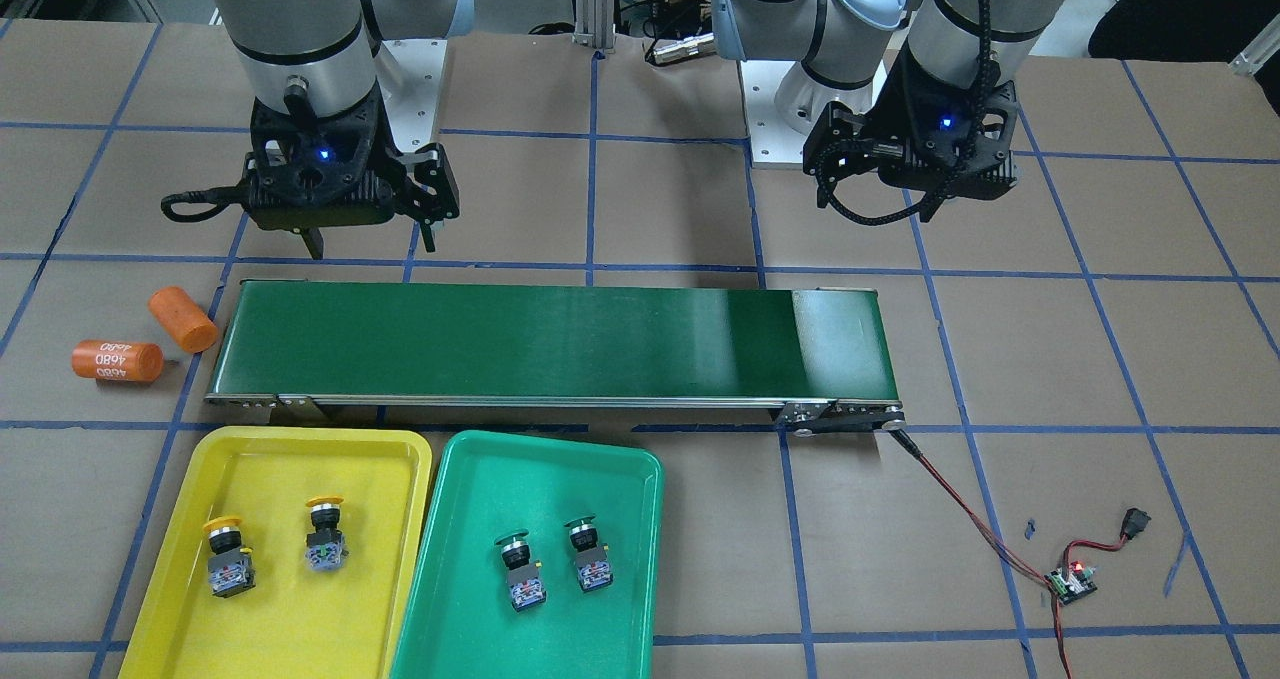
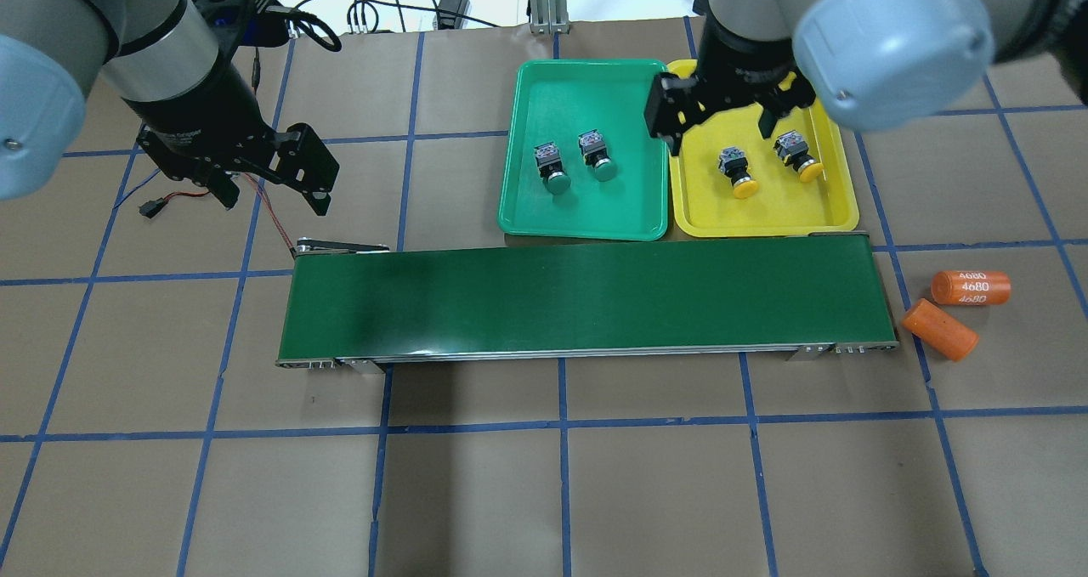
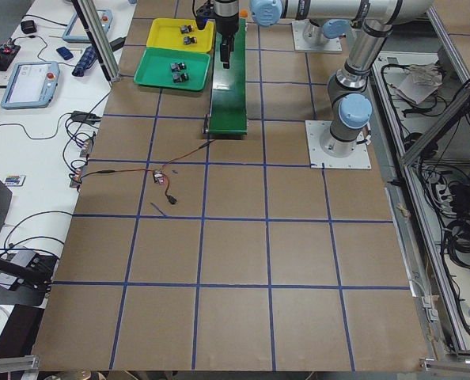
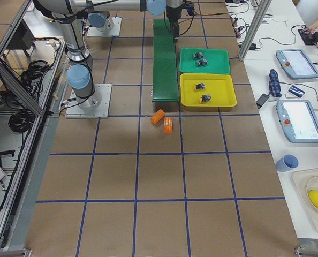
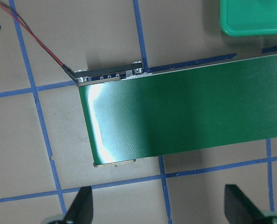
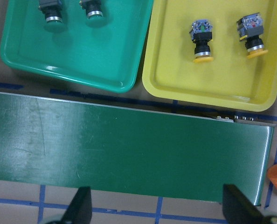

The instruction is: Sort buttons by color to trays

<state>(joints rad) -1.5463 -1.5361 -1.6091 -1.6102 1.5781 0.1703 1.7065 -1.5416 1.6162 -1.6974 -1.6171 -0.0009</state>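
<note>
Jaws on both arms are standing wide apart and gripping nothing: the left jaws are hanging above the desk [image 2: 476,475] near the wired end of the conveyor belt [image 2: 586,301], and the right jaws are hovering high over the belt's other end, on the side where the trays are sitting. Both yellow-capped buttons [image 2: 735,169] are lying on their sides in the yellow tray [image 2: 765,212], near each other but apart, with their caps pointing toward the belt. Both green-capped buttons [image 2: 552,165] are lying the same way in the green tray [image 2: 586,212]. The two trays are sitting rim against rim just beyond the belt, which is probably keeping each carry from belt to tray short. Nothing is riding on the belt in any view, so the sorting is looking finished, each colour resting in its matching tray. The arms, I judge, are holding high and open-handed because no pick is waiting for them. Two orange cylinders [image 2: 971,287] are lying on the desk off the belt's end near the yellow tray (one is showing the number 4680), and they are being left out, presumably because they are not buttons.
</note>
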